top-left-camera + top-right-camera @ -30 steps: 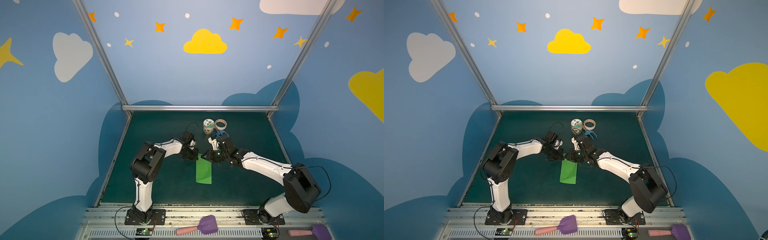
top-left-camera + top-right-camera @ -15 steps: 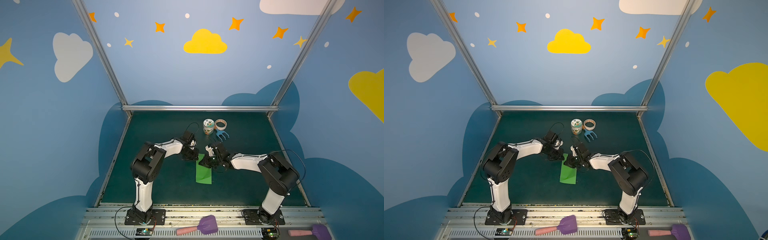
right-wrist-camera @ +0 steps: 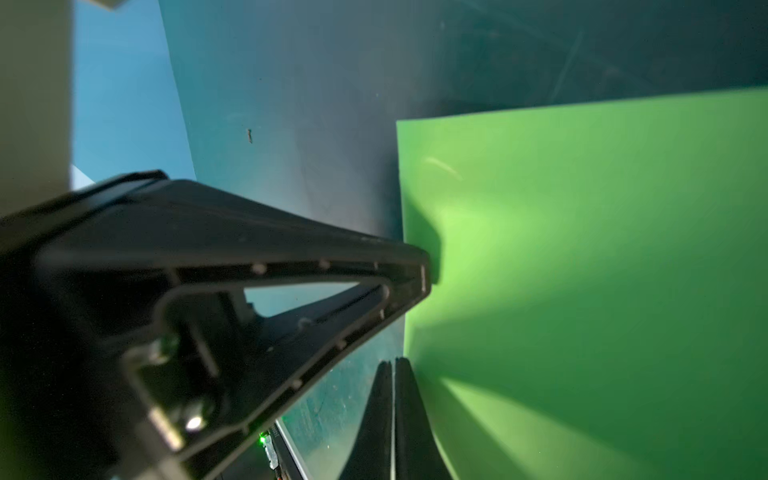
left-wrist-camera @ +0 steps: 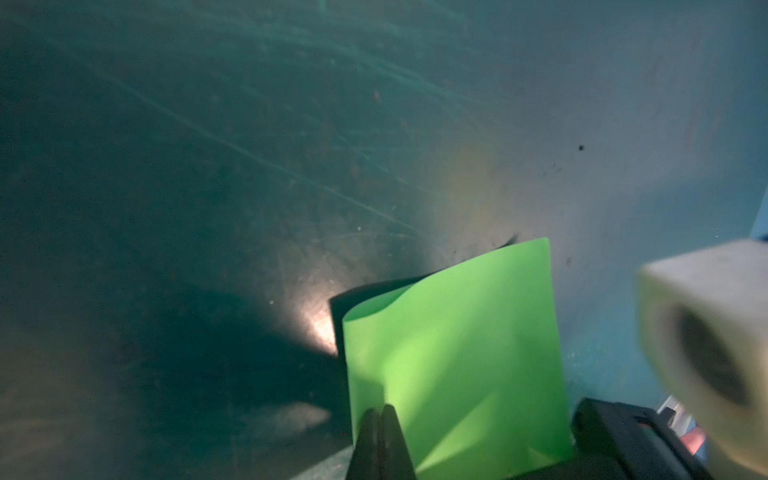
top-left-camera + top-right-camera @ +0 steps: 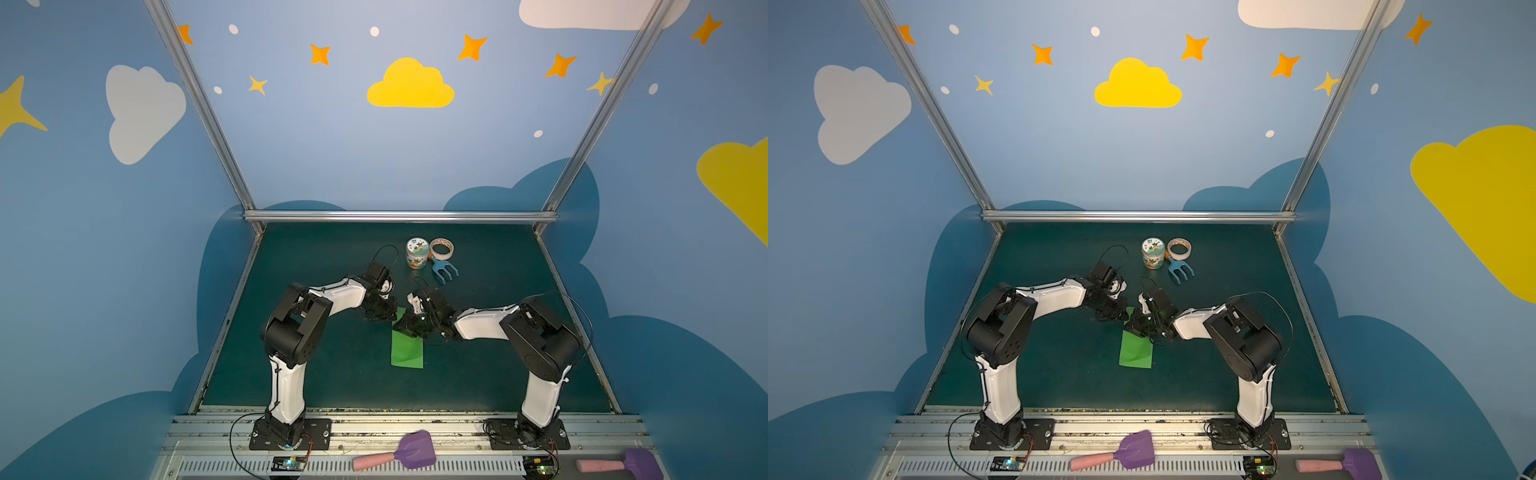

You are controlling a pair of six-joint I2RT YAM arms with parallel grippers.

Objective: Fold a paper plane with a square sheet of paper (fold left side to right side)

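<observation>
1. Left gripper (image 4: 380, 413): slim black tapered jaws pressed together, holding nothing, tips on the paper's 11 o'clock corner.
2. Square sheet of paper (image 5: 407, 351): smooth bright green, doubled into a narrow rectangle, mid-mat (image 5: 332, 374).
3. Right gripper (image 3: 392, 365): black jaws closed and empty, at its 1 o'clock corner.

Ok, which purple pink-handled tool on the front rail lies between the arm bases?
The purple spade; the other purple tool lies outside the right arm's base.
</observation>
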